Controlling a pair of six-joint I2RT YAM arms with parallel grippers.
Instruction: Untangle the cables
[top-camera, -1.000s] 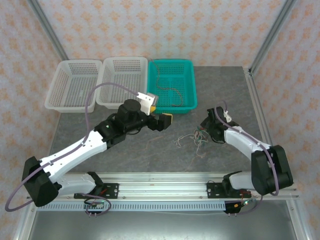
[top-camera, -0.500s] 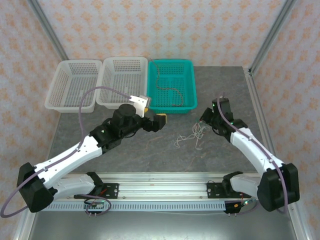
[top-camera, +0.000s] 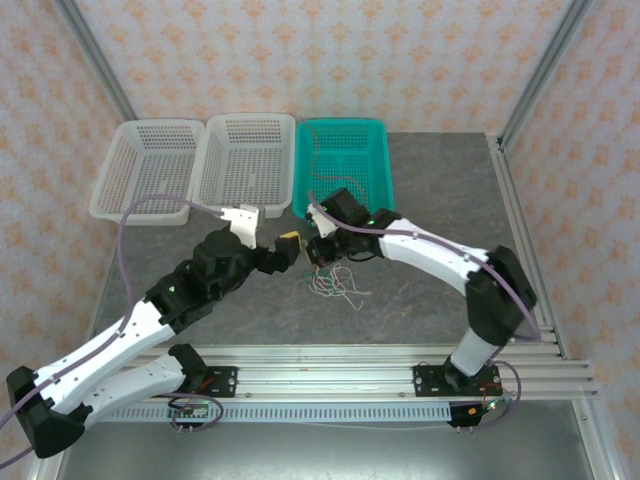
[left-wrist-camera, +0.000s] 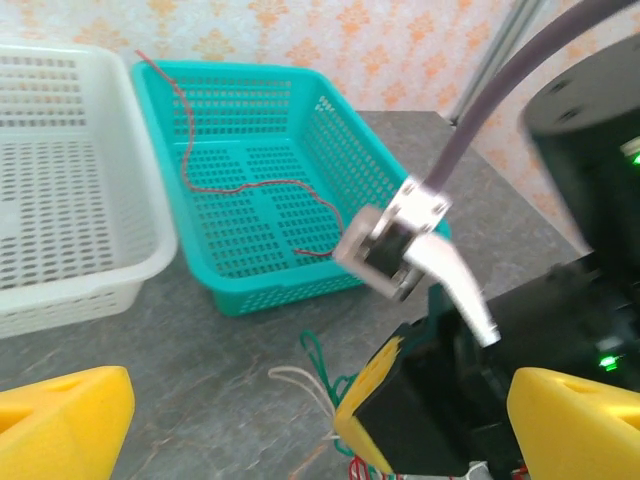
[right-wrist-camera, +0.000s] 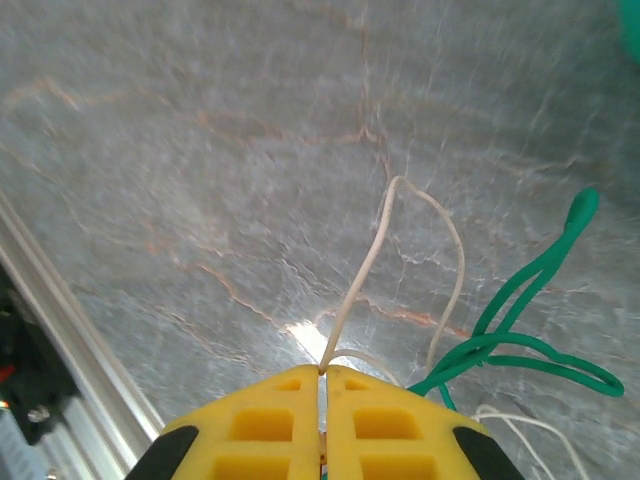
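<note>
A tangle of thin cables (top-camera: 336, 284) lies on the grey table in front of the teal basket. My right gripper (top-camera: 322, 255) reaches across to its left end. In the right wrist view the right gripper (right-wrist-camera: 323, 385) is shut on a white cable (right-wrist-camera: 365, 265), and a green cable (right-wrist-camera: 520, 318) loops beside it. My left gripper (top-camera: 288, 245) is open right next to it. The left wrist view shows the left gripper (left-wrist-camera: 320, 412) with its yellow pads (left-wrist-camera: 62, 420) spread wide, the right gripper's black and yellow finger (left-wrist-camera: 400, 415) between them. A reddish-brown cable (left-wrist-camera: 186, 150) lies in the teal basket (left-wrist-camera: 270, 285).
Two white baskets (top-camera: 105, 195) (top-camera: 250, 119) stand left of the teal basket (top-camera: 345, 124) along the back of the table. The right arm's links (top-camera: 440, 255) stretch over the table's middle. An aluminium rail (top-camera: 320, 375) runs along the near edge.
My right arm swung from the table's right side to the centre, and the tangle shifted left with it. My left gripper drew back slightly toward the left.
</note>
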